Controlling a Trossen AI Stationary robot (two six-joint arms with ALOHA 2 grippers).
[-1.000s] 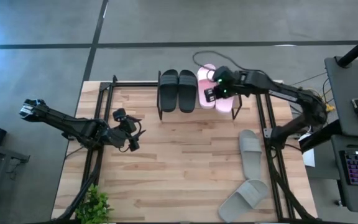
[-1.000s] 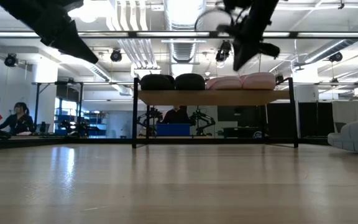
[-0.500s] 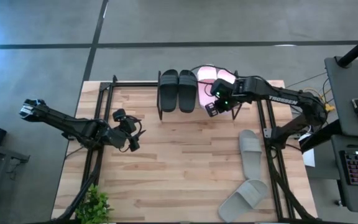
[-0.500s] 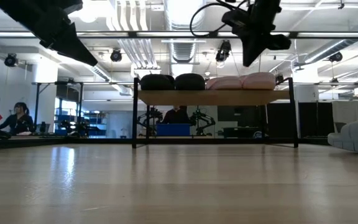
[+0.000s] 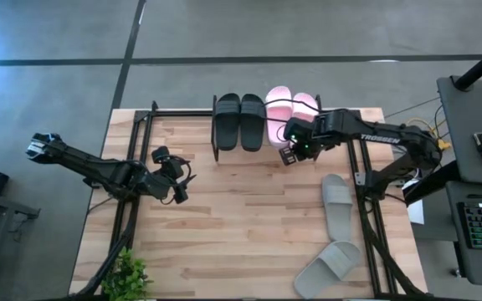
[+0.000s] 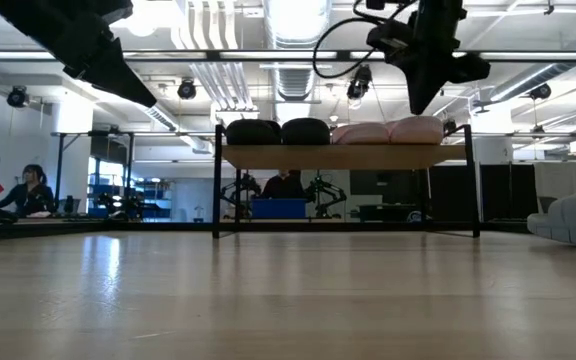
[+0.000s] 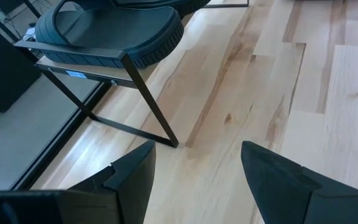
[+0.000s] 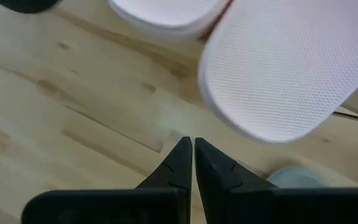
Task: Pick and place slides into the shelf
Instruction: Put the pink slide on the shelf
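On my rig: dark two-finger right gripper (image 5: 289, 154), fingers pressed together and empty, its arm reaching in from the table's right edge; dark two-finger left gripper (image 5: 176, 177), fingers (image 7: 278, 180) spread apart, arm waiting raised at the left side.

table top (image 5: 241, 217) is pale wood planks with visible grain and a soft satin sheen. pink slide (image 8: 291, 68) has a fine dotted, matt, foam-like sole. black slide (image 7: 114, 28) looks like matt rubber with ribbed edge. shelf legs (image 7: 148, 106) are thin dark metal, matt. right gripper (image 8: 188, 162) fingers look like matt black plastic.
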